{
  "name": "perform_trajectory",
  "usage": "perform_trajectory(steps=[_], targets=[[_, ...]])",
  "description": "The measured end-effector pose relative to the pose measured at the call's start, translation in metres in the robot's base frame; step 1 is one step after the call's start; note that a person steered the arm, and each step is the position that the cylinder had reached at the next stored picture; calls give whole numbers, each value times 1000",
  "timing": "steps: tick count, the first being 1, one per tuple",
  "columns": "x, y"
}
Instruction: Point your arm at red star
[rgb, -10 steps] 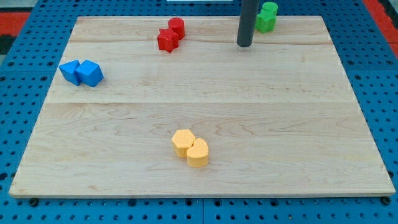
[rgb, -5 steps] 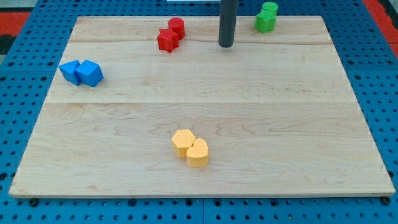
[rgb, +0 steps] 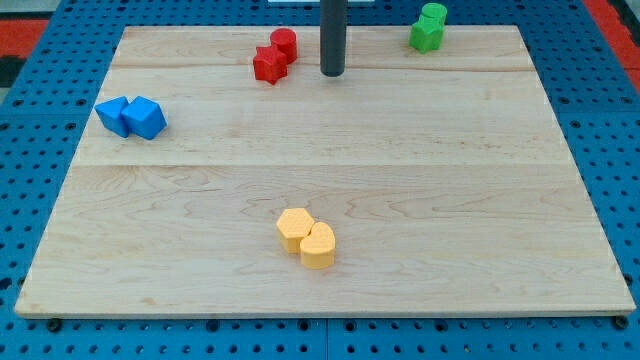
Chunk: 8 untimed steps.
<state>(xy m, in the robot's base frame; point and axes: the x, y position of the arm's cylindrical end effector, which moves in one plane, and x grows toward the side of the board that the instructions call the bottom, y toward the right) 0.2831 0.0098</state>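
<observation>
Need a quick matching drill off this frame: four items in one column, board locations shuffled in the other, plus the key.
Items:
1. red star
2. my tip
3. blue blocks
4. yellow blocks

Places:
A. lower middle of the board
B. the view's left edge, upper half
C. near the view's top, just to the view's right of the red pair, apart from it
D. near the view's top, touching the red cylinder

Pairs: 1-D, 2-C, 3-B, 4-A
</observation>
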Motion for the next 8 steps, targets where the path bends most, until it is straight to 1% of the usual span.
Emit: perform_trajectory(steps=[4,8], targets=[[0,-26],[0,-35]])
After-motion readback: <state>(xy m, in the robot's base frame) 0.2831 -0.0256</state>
